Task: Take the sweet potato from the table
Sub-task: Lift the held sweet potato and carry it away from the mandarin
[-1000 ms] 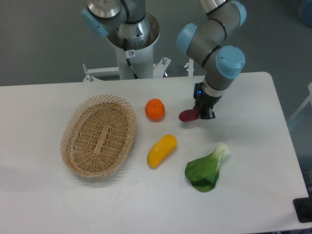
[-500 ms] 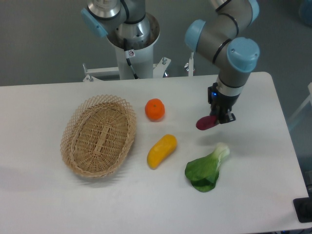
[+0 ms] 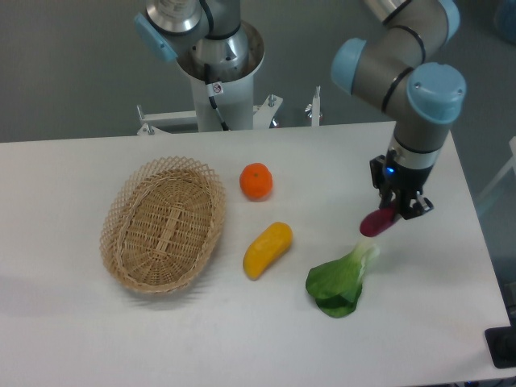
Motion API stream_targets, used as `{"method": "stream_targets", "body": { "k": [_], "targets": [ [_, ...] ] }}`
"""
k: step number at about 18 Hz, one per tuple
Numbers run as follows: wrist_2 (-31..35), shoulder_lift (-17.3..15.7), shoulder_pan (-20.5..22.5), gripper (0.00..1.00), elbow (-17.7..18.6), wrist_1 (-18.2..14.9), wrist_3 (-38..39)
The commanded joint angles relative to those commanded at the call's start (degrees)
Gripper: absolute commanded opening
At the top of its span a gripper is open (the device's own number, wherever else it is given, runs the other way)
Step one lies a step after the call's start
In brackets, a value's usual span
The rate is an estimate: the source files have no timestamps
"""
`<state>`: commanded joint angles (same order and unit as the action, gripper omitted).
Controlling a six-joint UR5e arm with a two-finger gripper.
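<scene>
The arm reaches down over the table's right side, wrist vertical, gripper pointing downward with fingers clamped on the sweet potato.

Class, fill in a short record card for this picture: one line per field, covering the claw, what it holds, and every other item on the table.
claw: shut on the sweet potato, over the table's right side
sweet potato: reddish-purple, tilted, sticking out of the claw to the left, just above the bok choy's stem
bok choy: lying on the table
yellow vegetable: centre, lying apart from the rest
orange: behind the yellow vegetable
wicker basket: left side, nothing inside
</scene>
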<state>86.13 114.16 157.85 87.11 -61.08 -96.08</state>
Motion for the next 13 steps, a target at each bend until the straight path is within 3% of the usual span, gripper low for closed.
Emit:
{"method": "stream_targets", "body": {
  "k": [6,13],
  "targets": [
    [0.0,4.6,-0.3,0.34,-6.5,-1.6,5.4],
    [0.1,6.2,-0.3,0.34,-8.9,-1.5,5.9]
  ]
}}
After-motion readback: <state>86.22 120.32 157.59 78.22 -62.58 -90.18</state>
